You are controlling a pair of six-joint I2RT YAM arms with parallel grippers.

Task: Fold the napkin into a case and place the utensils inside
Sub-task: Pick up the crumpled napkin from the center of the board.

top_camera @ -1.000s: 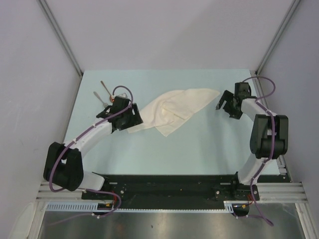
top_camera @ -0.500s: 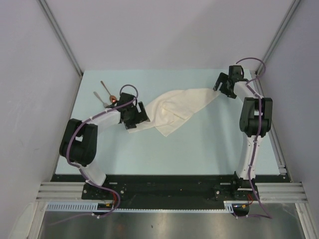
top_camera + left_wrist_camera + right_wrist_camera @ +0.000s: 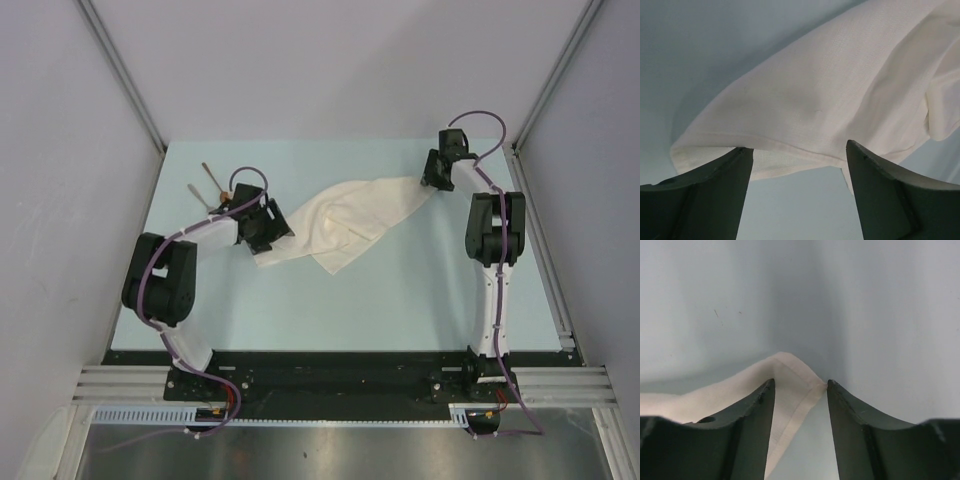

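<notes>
On the pale table (image 3: pixel 400 300), both jaws stand spread at napkin (image 3: pixel 345 215) corners; left arm (image 3: pixel 200 235) half-hides utensils (image 3: pixel 211 177).

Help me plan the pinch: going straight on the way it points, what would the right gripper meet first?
The napkin: its corner lies between the open fingers of the right gripper in the wrist view. Beyond it only bare table shows; height above the cloth is unclear.

The right pincer (image 3: pixel 800 386) and the left pincer (image 3: pixel 799 152) have each moved in astride opposite ends of the napkin (image 3: pixel 345 220).
</notes>
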